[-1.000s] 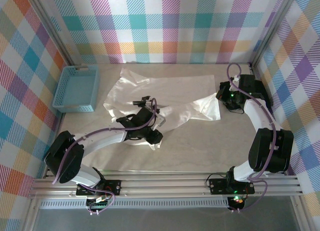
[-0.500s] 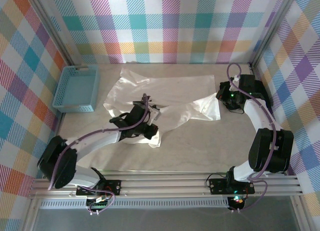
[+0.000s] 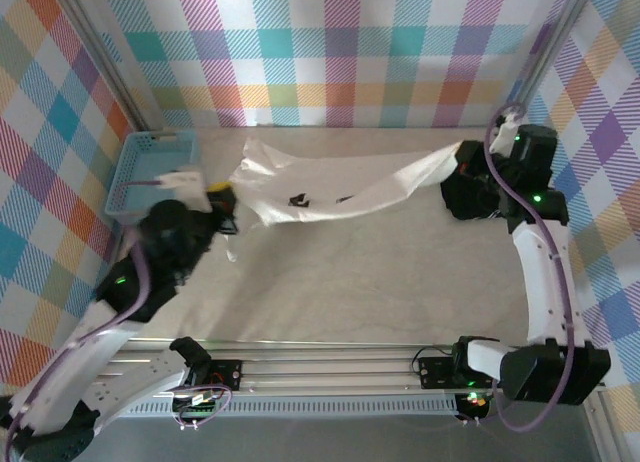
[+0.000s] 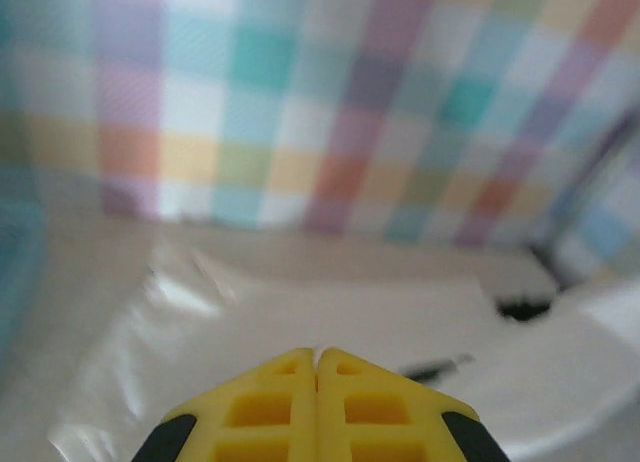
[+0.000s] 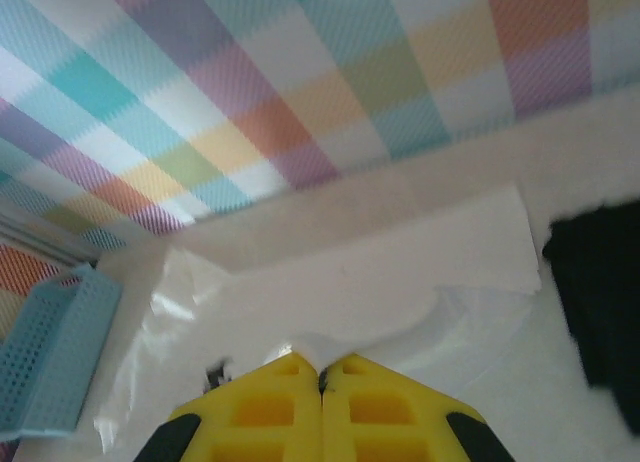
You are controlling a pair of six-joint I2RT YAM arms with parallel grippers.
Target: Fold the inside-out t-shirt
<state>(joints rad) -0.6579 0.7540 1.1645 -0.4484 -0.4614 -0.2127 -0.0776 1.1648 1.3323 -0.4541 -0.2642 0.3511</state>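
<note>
Plaid walls [image 3: 350, 52] in pastel checks on three sides, with a pale beige worktop [image 3: 380, 282].

- The white, thin, wrinkled inside-out t-shirt [image 3: 340, 182] sits over the far half of the worktop. In the top view it is drawn into one long band running left to right between the two arms, sagging a bit mid-span.
- The shirt's left end bunches up just beside the blue mesh basket [image 3: 140, 177] at the far-left corner. Its right end tapers to a point near the right wall.
- A couple of small dark marks [image 3: 298, 198] show on the fabric; can't tell what they are.
- Left gripper [image 3: 222, 192]: arm raised. On the wrist cam the yellow fingers [image 4: 318, 360] are pressed fully together, clamped on the left end of the shirt. Blurred fabric [image 4: 300, 312] runs out ahead of them.
- Right gripper [image 3: 455, 170]: fully closed too [image 5: 321, 367], with a ridge of white cloth pinched at the tips. The shirt [image 5: 380, 282] spreads from there toward the far wall, and the basket [image 5: 50, 352] is at lower left.
- A black shape [image 5: 600, 302] sits at the right edge of the right wrist view, next to the shirt's edge. It is too cropped to identify.
</note>
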